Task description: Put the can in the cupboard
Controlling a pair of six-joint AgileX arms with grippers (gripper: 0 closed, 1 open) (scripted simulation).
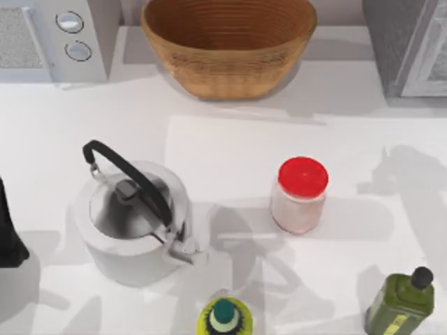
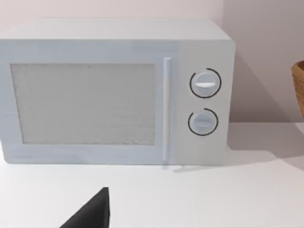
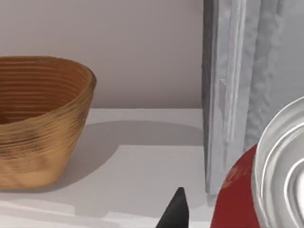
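The can (image 3: 242,194), red with a silver top, sits very close under the right wrist camera, just beside the cupboard (image 3: 228,95); it appears carried by the right gripper, though whether the fingers are clamped on it cannot be told. One dark fingertip (image 3: 175,211) shows beside it. The step in hand looks like the approach: the arm should keep the can upright and clear the cupboard's door frame before entering. The top view adds the cupboard's corner (image 1: 408,42) right of the wicker basket (image 1: 227,42). The left arm (image 1: 8,230) waits left of the kettle (image 1: 133,220), facing the microwave (image 2: 118,90).
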